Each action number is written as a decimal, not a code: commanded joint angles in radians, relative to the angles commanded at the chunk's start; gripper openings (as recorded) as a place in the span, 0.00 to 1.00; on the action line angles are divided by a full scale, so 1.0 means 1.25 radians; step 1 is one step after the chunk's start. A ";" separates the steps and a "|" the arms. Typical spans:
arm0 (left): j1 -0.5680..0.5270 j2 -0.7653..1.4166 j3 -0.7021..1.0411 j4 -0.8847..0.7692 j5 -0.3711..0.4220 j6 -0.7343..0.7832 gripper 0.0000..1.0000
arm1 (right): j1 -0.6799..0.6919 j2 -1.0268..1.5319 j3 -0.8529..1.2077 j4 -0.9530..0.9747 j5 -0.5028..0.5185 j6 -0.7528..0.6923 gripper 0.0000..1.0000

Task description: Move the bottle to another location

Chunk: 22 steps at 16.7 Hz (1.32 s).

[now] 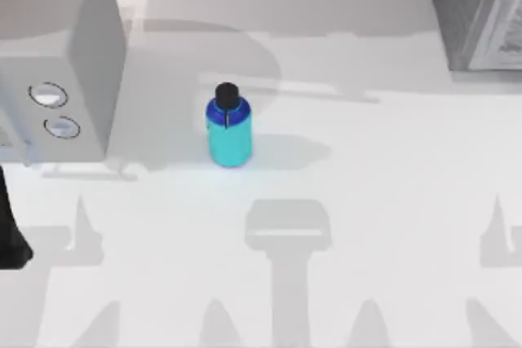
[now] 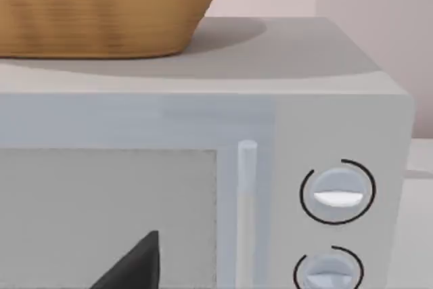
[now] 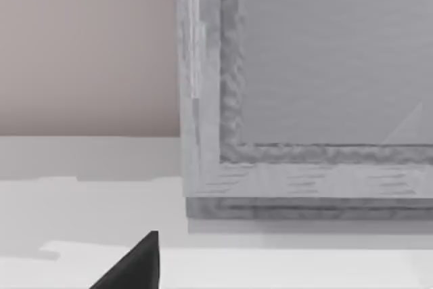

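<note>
Counter [image 1: 383,201]: white, with the microwave [image 1: 57,71] at its left.
Bottle [image 1: 229,126]: left standing upright near the middle, untouched.
Progress: nothing done; grasp and move remain.
End effector states: cannot be told.

- The top view looks down at a slant on the white table [image 1: 367,201], from fairly high.
- The left wrist view faces the microwave [image 2: 203,133] front closely; the microwave [image 1: 57,63] also sits at the top view's left.
- The right wrist view faces the grey box [image 3: 304,65] closely, shared at the top view's right [image 1: 477,10].
</note>
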 joint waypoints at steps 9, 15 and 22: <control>0.000 0.000 0.000 0.000 0.000 0.000 1.00 | 0.082 0.221 0.096 0.132 -0.010 0.012 1.00; 0.000 0.000 0.000 0.000 0.000 0.000 1.00 | 0.222 0.643 0.231 0.328 -0.025 0.006 1.00; 0.000 0.000 0.000 0.000 0.000 0.000 1.00 | 0.395 1.163 0.404 0.579 -0.044 -0.009 1.00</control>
